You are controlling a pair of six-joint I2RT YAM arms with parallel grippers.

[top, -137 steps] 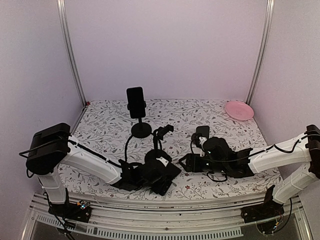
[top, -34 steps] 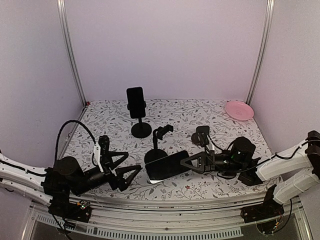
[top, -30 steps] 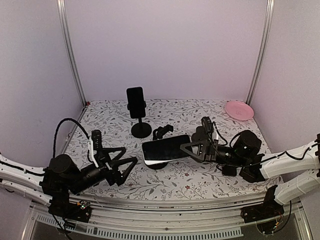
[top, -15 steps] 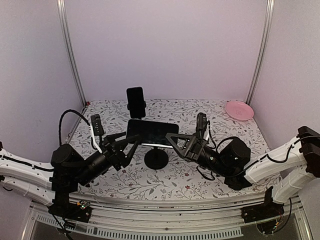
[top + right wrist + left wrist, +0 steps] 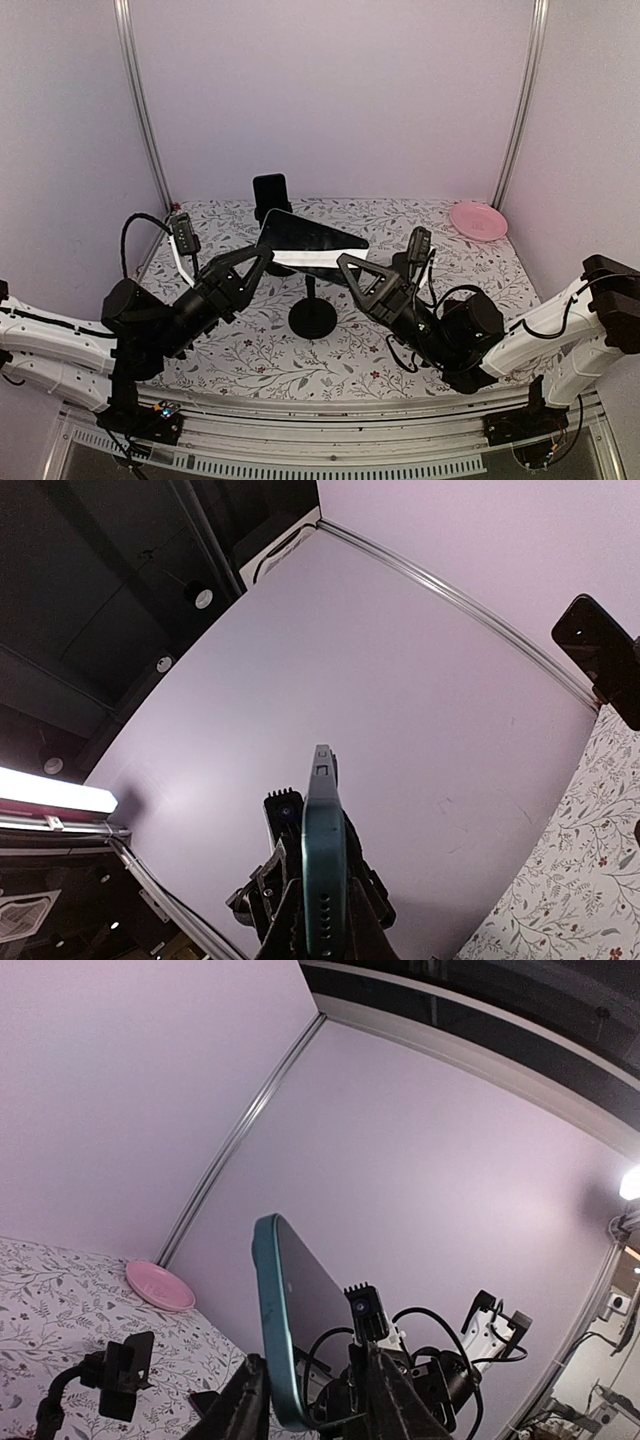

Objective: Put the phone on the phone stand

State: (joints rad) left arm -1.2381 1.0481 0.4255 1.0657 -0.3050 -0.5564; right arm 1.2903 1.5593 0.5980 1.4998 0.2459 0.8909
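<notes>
Top external: floral-patterned table, lilac walls, pink plate far right.

A pink plate sits at the far right corner of the flower-patterned table.

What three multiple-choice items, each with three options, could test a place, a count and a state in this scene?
1. Where is the pink plate? A near left corner; B far right corner of the table; C under a stand.
2. How many phones show from above? A one; B three; C two.
3. The teal-edged phone is: A held in the air; B lying flat; C clamped in a stand.
Key: B, the plate lies by the back right edge; C, the teal-edged phone plus a second phone at the back; A, the right gripper pinches it above the table.
</notes>
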